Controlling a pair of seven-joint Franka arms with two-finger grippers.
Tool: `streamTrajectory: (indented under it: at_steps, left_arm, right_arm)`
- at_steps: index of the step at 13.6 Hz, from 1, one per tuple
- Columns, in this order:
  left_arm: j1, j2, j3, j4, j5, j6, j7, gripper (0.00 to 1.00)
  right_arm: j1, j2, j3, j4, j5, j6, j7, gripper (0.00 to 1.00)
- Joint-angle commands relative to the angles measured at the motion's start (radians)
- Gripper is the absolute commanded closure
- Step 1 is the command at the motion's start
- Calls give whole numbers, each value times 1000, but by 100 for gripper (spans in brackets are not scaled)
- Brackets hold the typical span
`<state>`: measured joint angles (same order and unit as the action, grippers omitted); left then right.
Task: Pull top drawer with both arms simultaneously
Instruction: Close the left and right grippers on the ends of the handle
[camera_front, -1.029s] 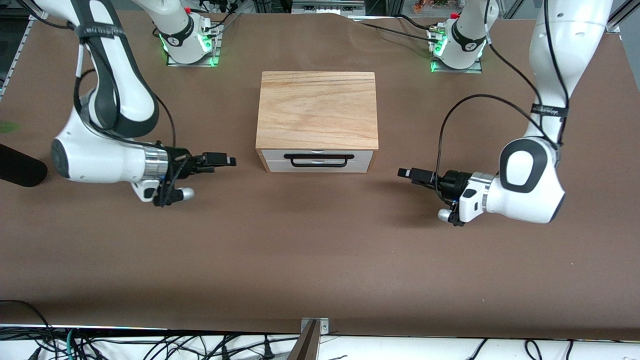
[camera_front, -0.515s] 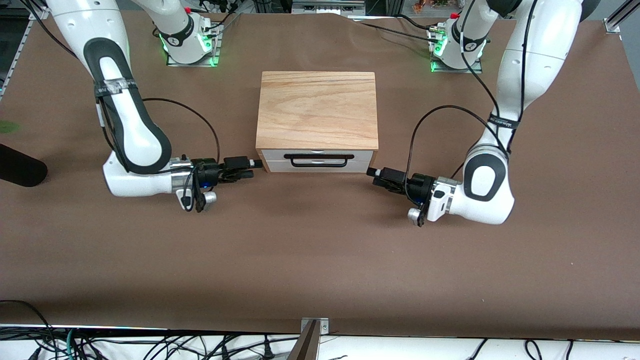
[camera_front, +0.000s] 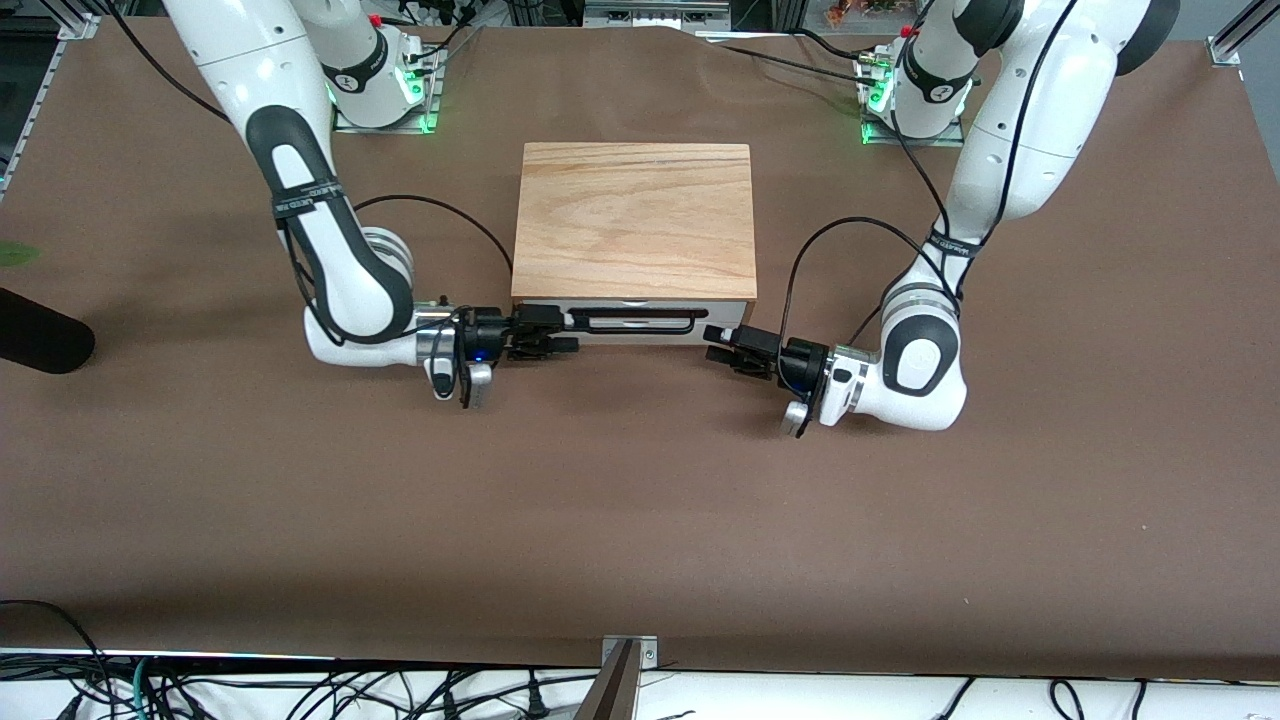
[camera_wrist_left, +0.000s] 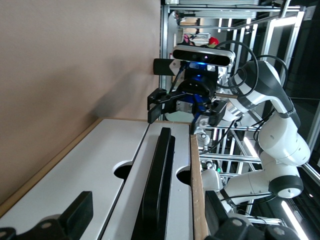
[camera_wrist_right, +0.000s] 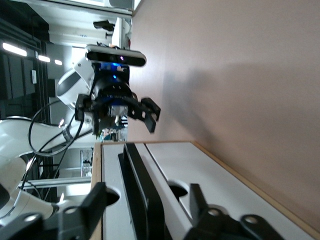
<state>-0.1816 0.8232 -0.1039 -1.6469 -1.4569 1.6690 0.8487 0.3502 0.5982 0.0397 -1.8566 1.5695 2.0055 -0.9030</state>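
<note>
The wooden box (camera_front: 632, 215) stands mid-table with its top drawer (camera_front: 640, 306) shut, flush under the top slab. The drawer's black bar handle (camera_front: 632, 314) runs across the white front. My right gripper (camera_front: 560, 335) is open at the handle's end toward the right arm; in the right wrist view the gripper (camera_wrist_right: 145, 220) has a finger on each side of the handle (camera_wrist_right: 137, 185). My left gripper (camera_front: 716, 345) is open just off the other end; in the left wrist view the gripper (camera_wrist_left: 150, 225) also straddles the handle (camera_wrist_left: 159, 180). Neither grips it.
A lower drawer front (camera_front: 640, 336) sits under the top one. A black object (camera_front: 40, 345) lies at the table edge at the right arm's end. Both arm bases (camera_front: 380, 85) glow green. Cables and a metal bracket (camera_front: 628, 655) line the edge nearest the camera.
Both arms have swung inward from the table's ends toward the drawer front. Their open grippers, once well clear of the box, now sit at the two ends of the handle.
</note>
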Motion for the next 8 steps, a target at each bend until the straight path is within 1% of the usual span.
streamTrajectory:
  at_steps: [1, 2, 3, 4, 5, 6, 7, 8]
  left_arm:
    - [-10, 2, -14, -48, -83, 5, 72, 4]
    - [-16, 2, -19, -56, -91, 5, 90, 7]
    - [-18, 4, -23, -57, -92, 5, 101, 10]
    - [-19, 4, -25, -62, -92, 5, 102, 18]
    - [-19, 2, -28, -62, -92, 3, 113, 27]
    - [-19, 2, -29, -64, -92, 2, 131, 34]
    - [-19, 2, -31, -65, -92, -3, 141, 43]
    - [-19, -1, -36, -68, -92, -5, 142, 48]
  right_arm:
    - [3, 6, -1, -10, 47, 9, -50, 56]
    - [3, 6, 0, -19, 50, 7, -50, 59]
    - [3, 5, 0, -29, 66, -2, -50, 59]
    - [3, 2, 0, -39, 82, -22, -51, 59]
    - [3, 2, 0, -41, 98, -33, -62, 61]
    - [3, 2, 0, -42, 109, -37, -74, 71]
    - [3, 2, 0, -43, 112, -44, -76, 76]
    - [3, 3, 0, -43, 113, -45, -76, 82]
